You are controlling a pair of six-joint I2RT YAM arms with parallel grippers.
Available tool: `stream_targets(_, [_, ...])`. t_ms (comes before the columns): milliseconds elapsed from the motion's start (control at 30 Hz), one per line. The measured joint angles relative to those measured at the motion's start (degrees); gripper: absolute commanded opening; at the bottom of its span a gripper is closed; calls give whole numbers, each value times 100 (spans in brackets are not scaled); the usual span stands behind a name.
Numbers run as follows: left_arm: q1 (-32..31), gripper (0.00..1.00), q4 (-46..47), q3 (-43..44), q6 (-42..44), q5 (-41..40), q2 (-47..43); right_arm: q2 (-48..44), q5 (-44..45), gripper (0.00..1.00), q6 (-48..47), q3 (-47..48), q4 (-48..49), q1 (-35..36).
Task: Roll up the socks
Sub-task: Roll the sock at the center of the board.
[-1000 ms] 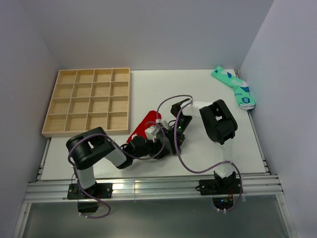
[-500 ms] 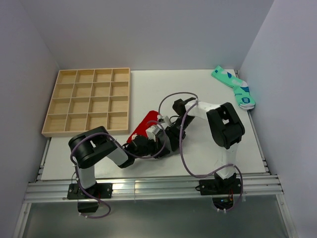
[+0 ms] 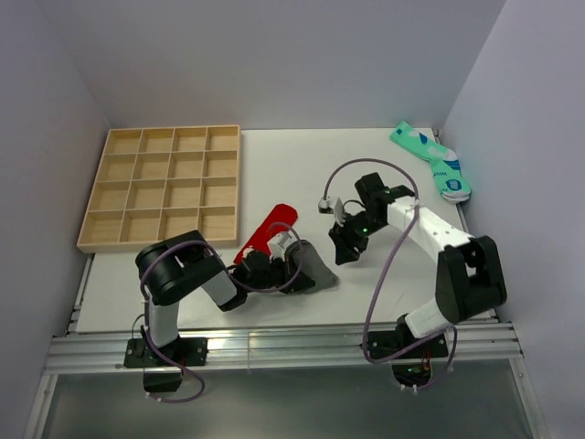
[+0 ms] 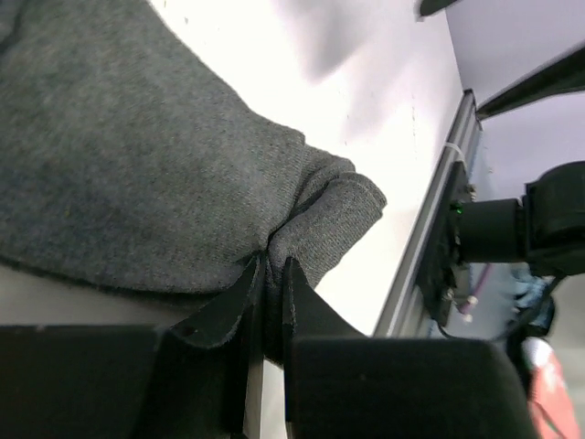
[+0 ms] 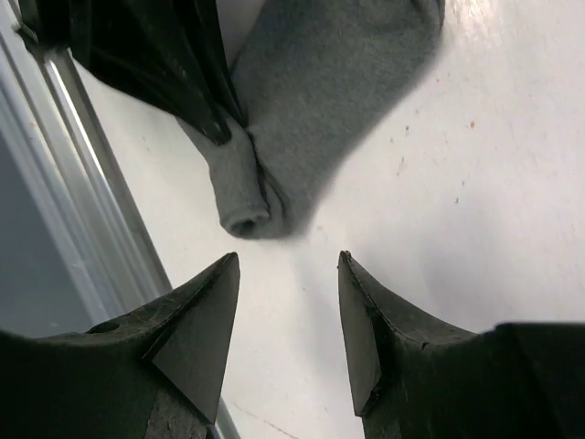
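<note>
The white tabletop (image 3: pixel 292 174) carried a wooden tray (image 3: pixel 164 180) at its far left. The red sock (image 3: pixel 265 233) lay mid-table, slanting toward the tray. The dark grey sock (image 3: pixel 315 267) lay just beside it, nearer the front edge. The left hand (image 4: pixel 272 265) was clenched on a bunched fold at the grey sock's edge. The right hand (image 5: pixel 285 261) hung released, its jaws spread, near that sock but clear of it.

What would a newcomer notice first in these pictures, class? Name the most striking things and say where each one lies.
The left end effector pinches a fold of the grey sock at front centre, with the red sock lying behind it to the left. The right end effector hangs open nearby, holding nothing. A gridded wooden tray sits at far left.
</note>
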Motion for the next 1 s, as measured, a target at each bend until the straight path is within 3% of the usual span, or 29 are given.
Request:
stream_targets(300, [354, 0, -540, 142, -505, 1023, -22, -1617, 426, 53, -662, -1102, 514, 125])
stream_targets(533, [798, 0, -1735, 581, -619, 2146, -70, -2686, 940, 53, -796, -2061, 1165, 1386])
stream_targets(633, [992, 0, -2184, 715, -629, 2564, -72, -2750, 1121, 52, -780, -2339, 1434, 2002])
stream_targets(1000, [1193, 0, -3418, 1309, -575, 3246, 83, -2562, 1779, 53, -640, -2857, 2470, 2957])
